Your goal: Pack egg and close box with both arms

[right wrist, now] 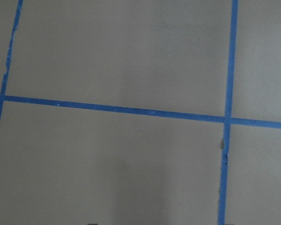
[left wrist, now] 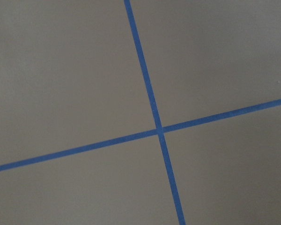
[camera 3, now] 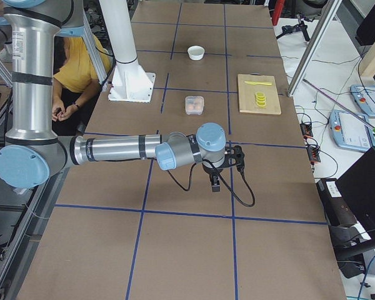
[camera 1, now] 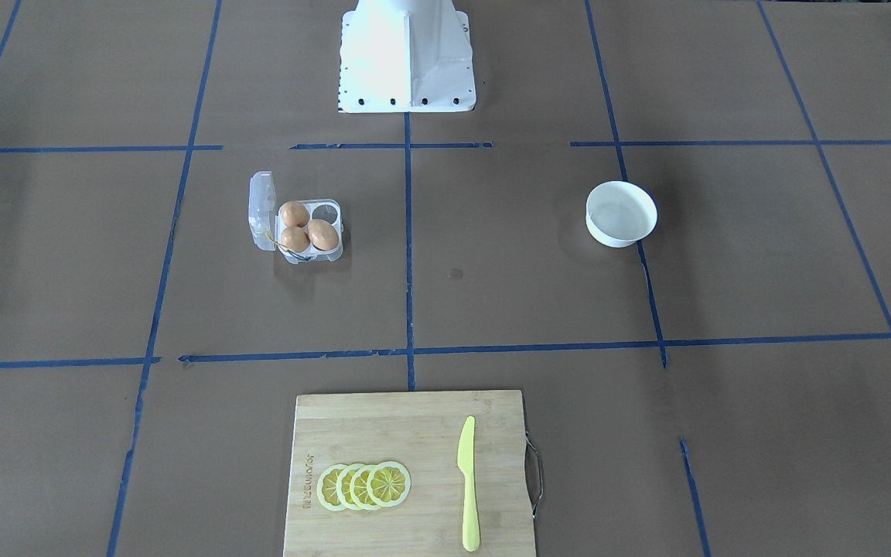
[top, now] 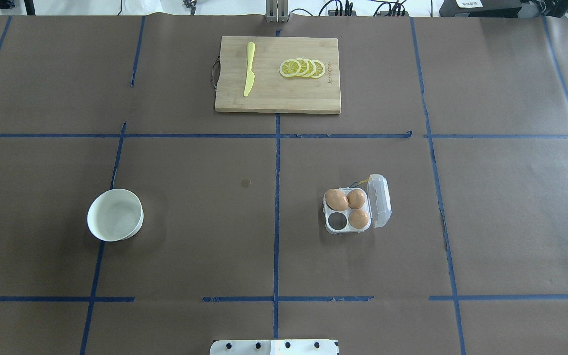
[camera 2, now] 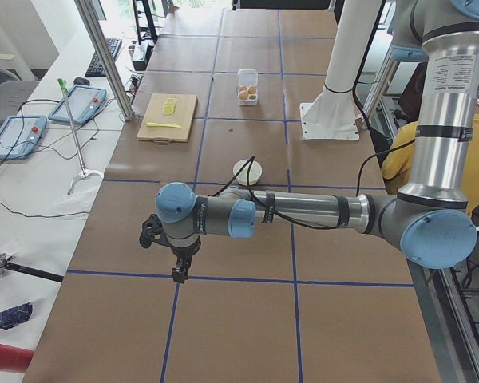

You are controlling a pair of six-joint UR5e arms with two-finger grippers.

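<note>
Where blue tape grids brown table, left tool, right tool, both open and empty, desks alongside.

We saw a glossy clear plastic egg box at centre right and a matt pale wooden board at top centre.

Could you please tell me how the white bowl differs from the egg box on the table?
The bowl is round, white and opaque; the box is squarish and clear. The bowl is empty; the box holds three eggs, one cup free, lid open. Both stand on the brown table.
</note>
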